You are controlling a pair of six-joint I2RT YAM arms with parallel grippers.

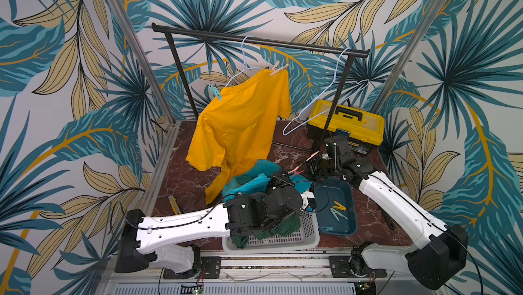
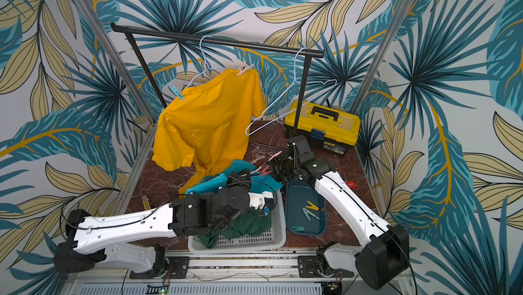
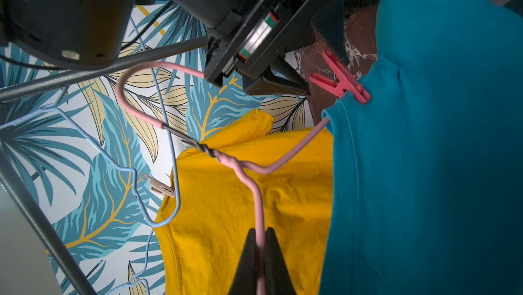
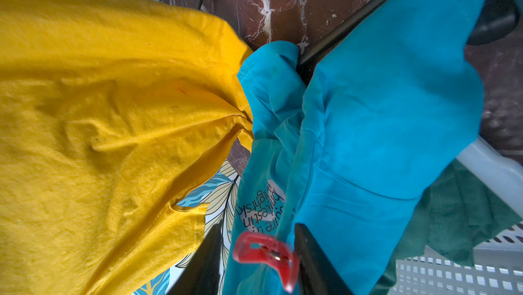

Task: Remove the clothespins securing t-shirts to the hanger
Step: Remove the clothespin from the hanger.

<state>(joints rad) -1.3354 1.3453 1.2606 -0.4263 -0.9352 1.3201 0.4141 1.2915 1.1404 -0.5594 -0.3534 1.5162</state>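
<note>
Marble tabletop [image 1: 178, 177] | red clothespin [image 3: 339, 81] on turquoise t-shirt [image 3: 438, 138], handles toward right gripper [image 3: 325, 76], half-open astride | left gripper [image 3: 260, 235] clamps pink hanger [image 3: 256, 191]

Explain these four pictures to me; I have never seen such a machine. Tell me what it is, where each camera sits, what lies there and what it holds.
This is a robot with two white arms, the left arm and the right arm, each ending in a two-fingered pincer. Two pictures look down on the whole scene from overhead. The other two come from cameras on the wrists. On the marble table stand a rack where a yellow shirt hangs pegged, a basket holding a dark green shirt, a blue tray with loose clothespins, and a yellow toolbox. The left pincer is shut on a pink hanger. The right pincer is open around a red clothespin clipped to the turquoise shirt.
</note>
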